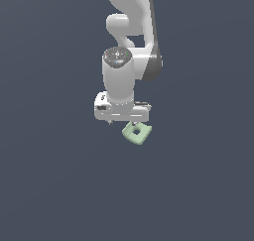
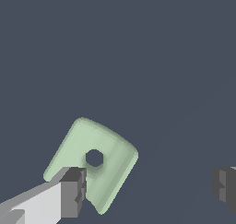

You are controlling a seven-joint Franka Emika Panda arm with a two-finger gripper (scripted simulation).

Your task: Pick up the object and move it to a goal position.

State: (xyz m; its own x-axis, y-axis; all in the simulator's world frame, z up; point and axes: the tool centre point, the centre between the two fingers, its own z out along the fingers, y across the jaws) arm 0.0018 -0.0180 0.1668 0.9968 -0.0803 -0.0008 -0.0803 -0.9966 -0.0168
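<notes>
- The gripper (image 2: pixel 147 188) has its jaws wide apart and holds nothing; in the wrist view one finger (image 2: pixel 73 191) shows at one side and the other finger at the far edge, with much free space between them.
- The object (image 2: pixel 92 163), a pale green block with a hole in its middle, lies flat on the dark floor (image 2: pixel 161 57). It is not centred between the fingers: it sits under or just beside the one finger, which overlaps its edge in the picture.
- In the exterior view the object (image 1: pixel 137 133) shows just below the hand, toward the exterior view's right, partly hidden by the hand.
- The step in hand is, I judge, the approach for the grasp. To do it well, the hand should first shift sideways until the block lies in the middle of the gap.
- The block is turned at an angle to the fingers, so a small rotation of the wrist would let the pads meet two flat sides and not the rounded corners.
- How high the finger stands above the block I cannot tell from these views; perhaps it is already close, so the sideways correction should come before any descent.
- No goal mark is visible.
</notes>
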